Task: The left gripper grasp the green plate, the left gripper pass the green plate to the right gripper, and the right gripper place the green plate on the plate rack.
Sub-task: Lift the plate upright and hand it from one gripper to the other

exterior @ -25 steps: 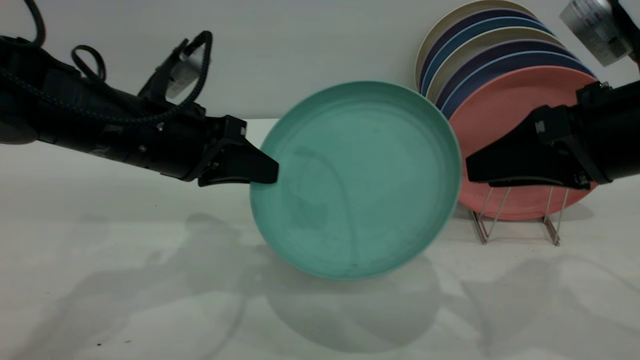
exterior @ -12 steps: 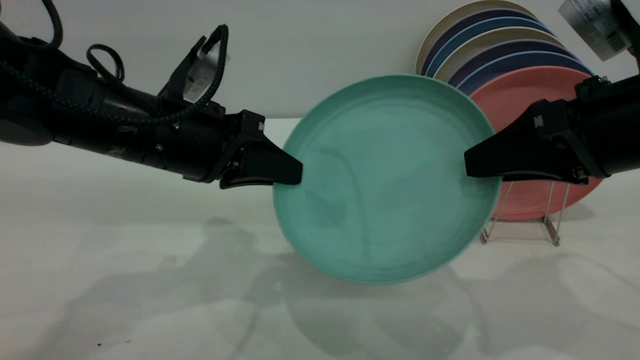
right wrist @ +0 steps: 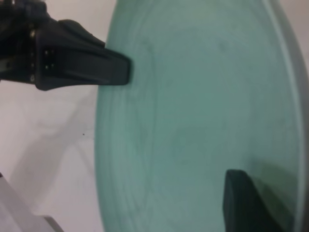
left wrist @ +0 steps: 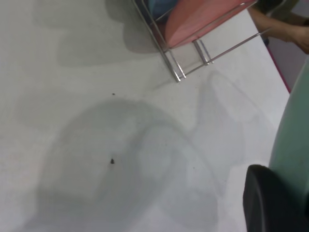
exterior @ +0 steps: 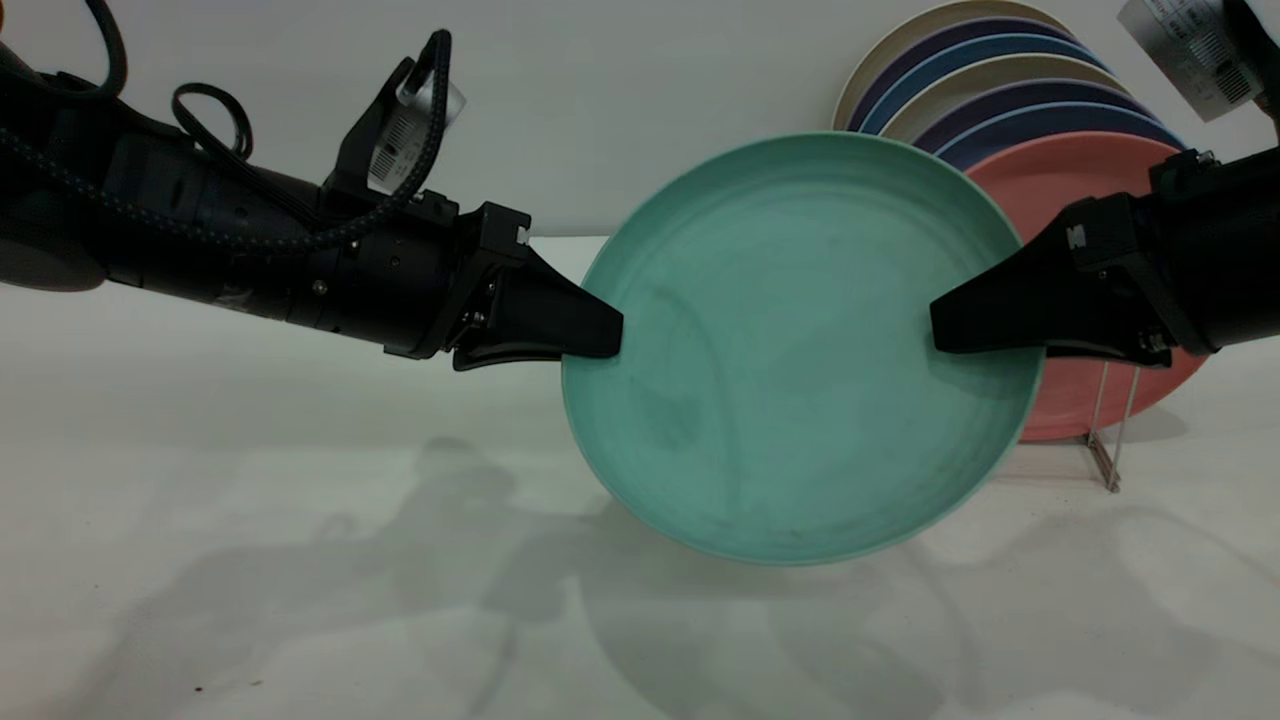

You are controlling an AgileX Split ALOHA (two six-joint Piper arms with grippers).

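**Exterior view: plate at the handover**

Held upright above the table, the green plate point(exterior: 800, 350) is pinched at one rim by the left gripper point(exterior: 600, 340). The right gripper point(exterior: 945, 335) straddles the opposite rim; whether it has clamped, I cannot tell. Best to confirm its grip before the left lets go, then carry to the plate rack point(exterior: 1110, 440).

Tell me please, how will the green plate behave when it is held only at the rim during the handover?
The green plate looks rigid: held at one edge by the left gripper, it shows no sag. It probably is light. Its matte rim is shallow, so it may pivot or slip if the right gripper closes with little overlap.
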